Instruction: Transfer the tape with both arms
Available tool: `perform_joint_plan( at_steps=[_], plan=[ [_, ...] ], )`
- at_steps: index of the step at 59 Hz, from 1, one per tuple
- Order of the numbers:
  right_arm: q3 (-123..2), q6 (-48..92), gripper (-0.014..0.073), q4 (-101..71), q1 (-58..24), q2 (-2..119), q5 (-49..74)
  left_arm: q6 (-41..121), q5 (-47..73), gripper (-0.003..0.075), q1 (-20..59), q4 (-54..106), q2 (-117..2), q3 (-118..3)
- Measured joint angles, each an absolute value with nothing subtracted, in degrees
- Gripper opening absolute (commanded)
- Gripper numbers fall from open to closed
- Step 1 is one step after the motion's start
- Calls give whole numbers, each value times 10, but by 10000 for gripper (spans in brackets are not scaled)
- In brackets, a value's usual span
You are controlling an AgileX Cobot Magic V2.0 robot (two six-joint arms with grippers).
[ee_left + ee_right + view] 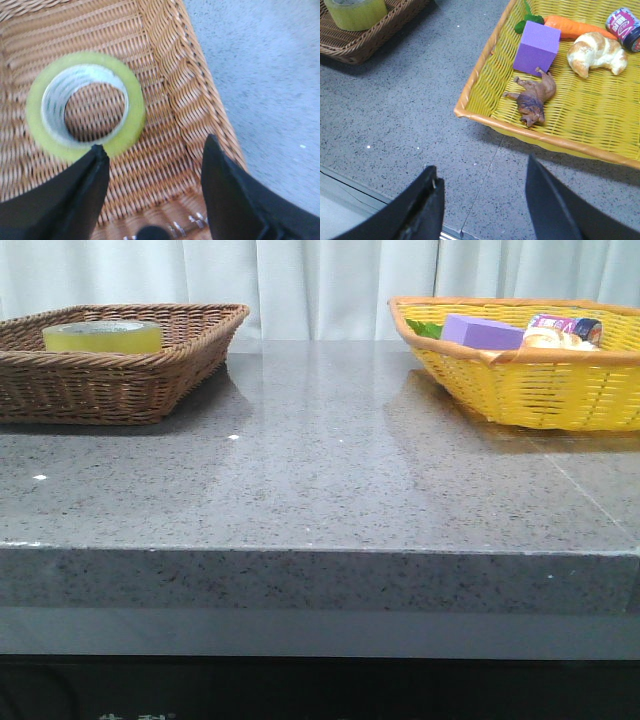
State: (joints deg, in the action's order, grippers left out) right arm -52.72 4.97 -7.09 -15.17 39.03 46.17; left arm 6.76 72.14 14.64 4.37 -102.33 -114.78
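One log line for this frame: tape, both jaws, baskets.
tape: flat in brown basket, ungrasped | left gripper: open above it | right gripper: open over table | yellow basket: no tape

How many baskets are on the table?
2: a brown wicker basket on the left holding the tape, and a yellow basket on the right. No others show.

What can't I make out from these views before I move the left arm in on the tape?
- Tape, front view: lower part hidden behind the brown basket wall.
- White core print, left wrist view: too blurred to read.
- Both arms: out of the front view.
- Left gripper and right gripper: only the fingertips show, the rest cut off at the edge.
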Motion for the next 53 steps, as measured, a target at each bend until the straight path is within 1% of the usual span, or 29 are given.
perform_joint_plan(
  at_steps=[11,22,29,36,46,53],
  plan=[
    [-527,50,402,-71,-152,390,462,34,721,407,150,73,-913,-1052],
    [-527,50,402,-71,-152,390,461,30,716,407,192,83,-776,-901],
    [-527,50,402,-71,-152,390,461,30,683,407,220,86,-684,-789],
    [-527,42,402,-66,-149,390,466,28,649,407,230,82,-606,-705],
    [-527,6,402,-43,-125,390,476,28,595,407,230,43,-509,-608],
    [-527,-3,402,-39,-111,390,484,28,568,407,230,23,-459,-563]
  ],
)
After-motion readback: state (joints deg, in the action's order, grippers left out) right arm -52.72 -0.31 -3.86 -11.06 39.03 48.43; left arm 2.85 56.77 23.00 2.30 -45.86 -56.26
